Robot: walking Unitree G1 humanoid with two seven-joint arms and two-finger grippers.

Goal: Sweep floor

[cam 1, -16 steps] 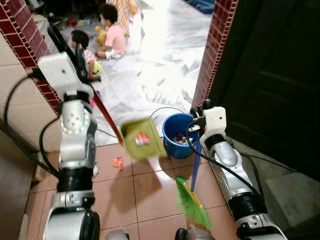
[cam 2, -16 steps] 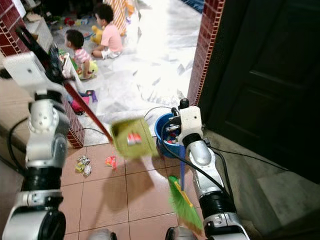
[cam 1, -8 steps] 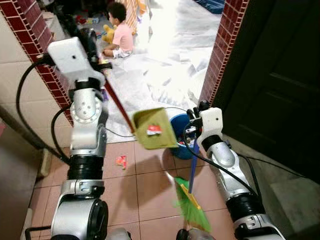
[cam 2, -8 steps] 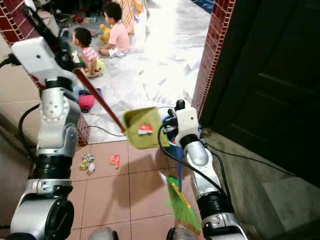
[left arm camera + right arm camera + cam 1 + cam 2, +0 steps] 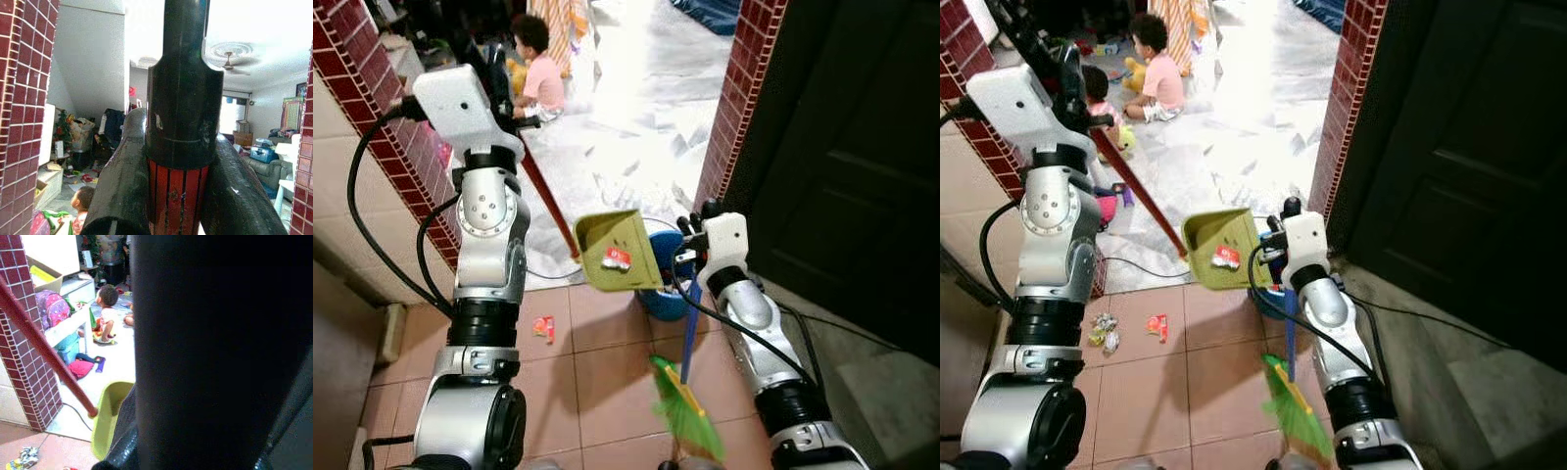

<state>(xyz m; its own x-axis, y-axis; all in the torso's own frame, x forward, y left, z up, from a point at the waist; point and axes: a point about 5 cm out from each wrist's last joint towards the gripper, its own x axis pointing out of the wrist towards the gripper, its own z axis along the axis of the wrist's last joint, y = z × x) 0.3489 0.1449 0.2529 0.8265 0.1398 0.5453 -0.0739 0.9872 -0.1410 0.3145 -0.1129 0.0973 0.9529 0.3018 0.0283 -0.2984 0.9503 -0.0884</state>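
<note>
Green dustpan (image 5: 617, 253) held up over the blue bucket (image 5: 658, 294), broom (image 5: 688, 409) hanging from the other arm.

Head views: the left gripper (image 5: 505, 96) is raised high and clenched on the dustpan's red handle (image 5: 1149, 209), which slants down to the pan; the pan hangs in the air with a red-and-white wrapper (image 5: 1225, 258) lying in it, just above and beside the bucket. The right gripper (image 5: 1274, 238) grasps the blue broomstick (image 5: 690, 318) near its top, green bristles down at the tiled floor (image 5: 1141, 377). More litter (image 5: 1157, 326) lies on the tiles. Two children (image 5: 1157, 59) sit beyond the brick doorway. Left wrist view: both black fingers (image 5: 124, 186) press against the red, black-capped handle between them. Right wrist view: a dark shaft (image 5: 215, 342) blocks the fingers; the pan and red handle lie beyond.
</note>
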